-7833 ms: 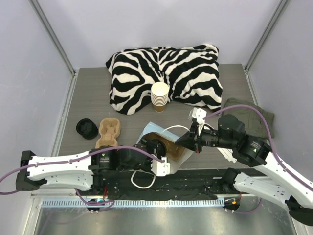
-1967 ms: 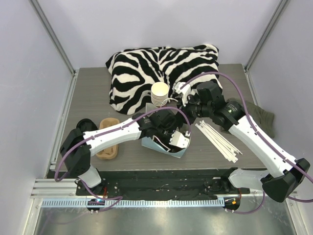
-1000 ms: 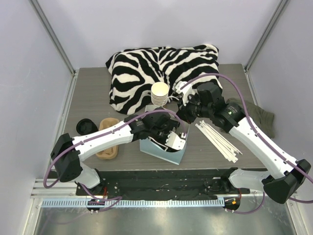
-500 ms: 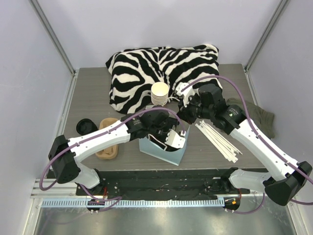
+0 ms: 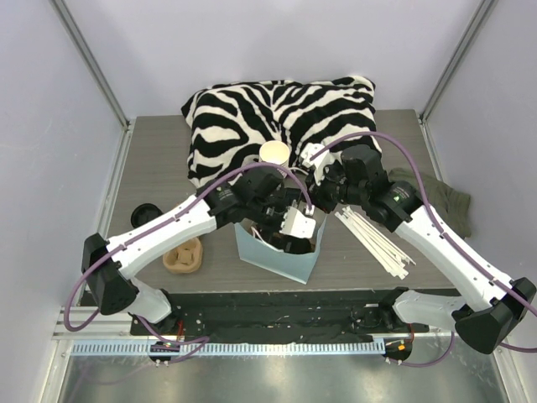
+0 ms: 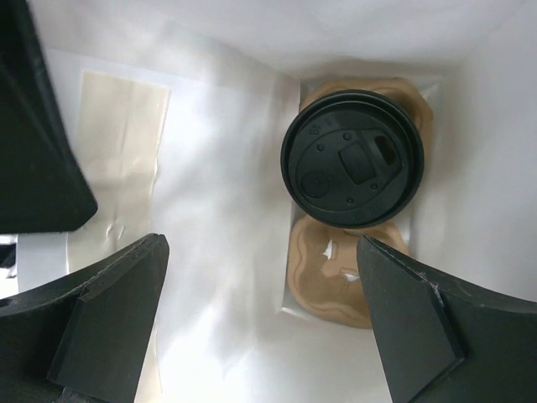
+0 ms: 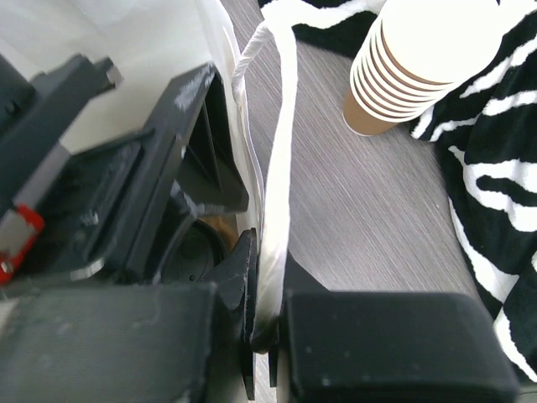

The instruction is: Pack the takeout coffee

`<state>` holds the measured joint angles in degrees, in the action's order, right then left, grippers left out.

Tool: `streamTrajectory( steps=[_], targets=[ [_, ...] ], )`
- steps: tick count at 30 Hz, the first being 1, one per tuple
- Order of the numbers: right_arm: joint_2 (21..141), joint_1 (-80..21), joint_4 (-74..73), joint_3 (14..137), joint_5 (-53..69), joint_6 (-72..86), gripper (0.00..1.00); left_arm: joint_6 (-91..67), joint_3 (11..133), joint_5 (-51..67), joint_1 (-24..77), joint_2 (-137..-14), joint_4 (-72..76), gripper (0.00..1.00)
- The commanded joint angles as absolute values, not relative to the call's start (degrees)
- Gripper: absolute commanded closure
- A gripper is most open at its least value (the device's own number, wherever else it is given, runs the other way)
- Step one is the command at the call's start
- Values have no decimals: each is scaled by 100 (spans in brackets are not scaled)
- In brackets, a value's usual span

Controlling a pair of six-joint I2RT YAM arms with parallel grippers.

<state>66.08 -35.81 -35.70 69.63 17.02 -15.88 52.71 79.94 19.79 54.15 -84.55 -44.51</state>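
Coffee cup point(image 6: 352, 158), black lid on, sits upright in brown tray point(image 6: 336, 290) at bottom of white bag point(image 6: 210, 168). Left gripper point(image 6: 260, 252) points down into bag mouth above cup, jaws spread wide, empty. Right gripper point(image 7: 267, 309) reaches in from right, clamped on bag handle point(image 7: 277, 151). Cup body hidden under lid. Top view: left wrist blocks cup.

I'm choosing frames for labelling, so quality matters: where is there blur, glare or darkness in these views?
Left wrist view: the takeout coffee lid is sharp, the white bag wall glares softly, the tool fingers are dark, blurred. Right wrist view: the bag handle and stacked cups are crisp, the near foreground smeared. Top external view: evenly lit, sharp, the bag's inside shadowed.
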Motion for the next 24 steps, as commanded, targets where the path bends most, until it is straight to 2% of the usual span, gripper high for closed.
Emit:
streamTrajectory(
  steps=[1, 10, 18, 24],
  targets=[
    [6521, -3586, -3551, 6935, 1556, -1740, 99, 5142, 8314, 2566, 5186, -8262, -4834, 0],
    [6451, -3586, -3446, 6926, 1696, -1828, 99, 4571, 8675, 2865, 4588, -7928, -4588, 0],
    [6293, -3586, -3252, 6768, 2048, -2091, 99, 3667, 8482, 2628, 4079, -7339, -3789, 0],
    [6179, -3586, -3199, 6732, 2460, -2329, 99, 2709, 8315, 1926, 3789, -7023, -3007, 0]
  ],
)
